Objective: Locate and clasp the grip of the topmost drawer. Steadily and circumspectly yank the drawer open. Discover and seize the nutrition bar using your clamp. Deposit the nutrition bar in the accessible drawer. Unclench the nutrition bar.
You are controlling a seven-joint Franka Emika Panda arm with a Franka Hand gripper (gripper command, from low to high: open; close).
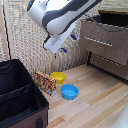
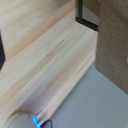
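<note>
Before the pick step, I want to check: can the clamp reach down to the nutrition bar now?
Probably yes. The clamp hangs above and to the right of the nutrition bar, nothing between them; the black case and yellow bowl crowd it.

Soft, even indoor light; both views low-resolution, wrist view heavily blurred

The dresser (image 1: 107, 42) stands at the exterior view's right. Well to its left, on the floor (image 1: 95, 97), lie two bowls (image 1: 69, 91), one behind the other (image 1: 58, 76). The packet (image 1: 45, 82) leans just left of them, against a box (image 1: 20, 95).
</note>
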